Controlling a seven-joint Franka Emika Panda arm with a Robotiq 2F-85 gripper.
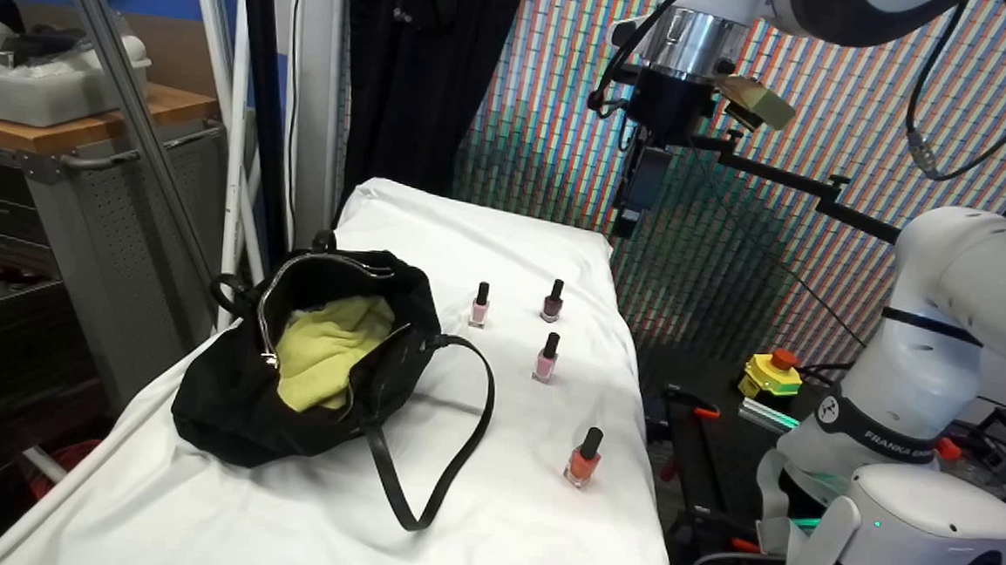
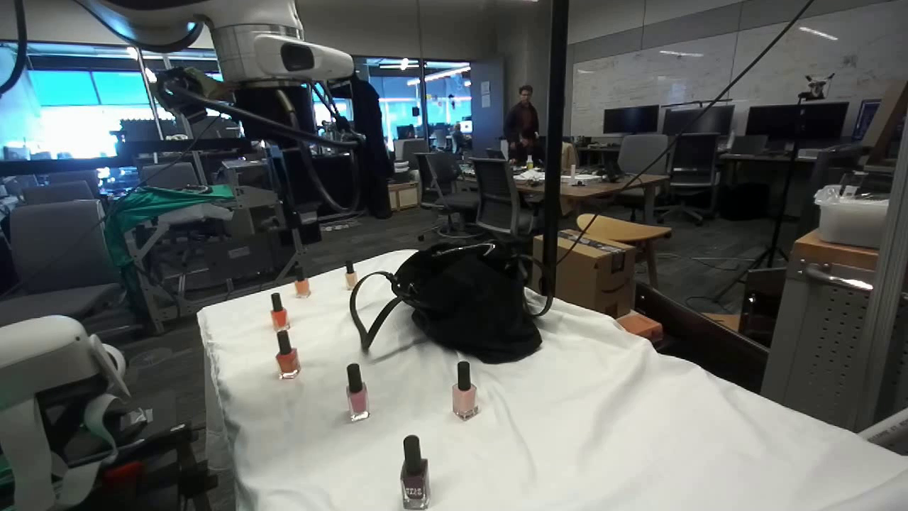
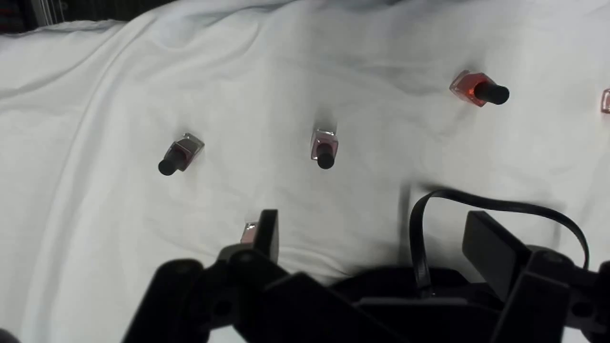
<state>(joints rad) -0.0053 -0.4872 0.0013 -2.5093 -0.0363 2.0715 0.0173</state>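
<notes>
Bright bluish windows (image 2: 71, 99) beyond grey chairs (image 2: 57, 231), a wide whiteboard (image 2: 631, 78) behind dark monitors (image 2: 631, 119), and dark grey floor (image 2: 383, 238).

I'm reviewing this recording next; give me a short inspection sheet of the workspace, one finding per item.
Surface: wrinkled white cloth.
Main things: seven visible nail polish bottles, upright, black-capped; open black bag beside them, yellow-green fabric inside.
Clutter: white headset and yellow-red emergency stop near the arm; filled bin on a cart.
Gripper: open, holding nothing, raised above the cloth.
Cables: black cable hanging near the arm.
Surroundings: person standing in the background; monitors, whiteboard.
</notes>
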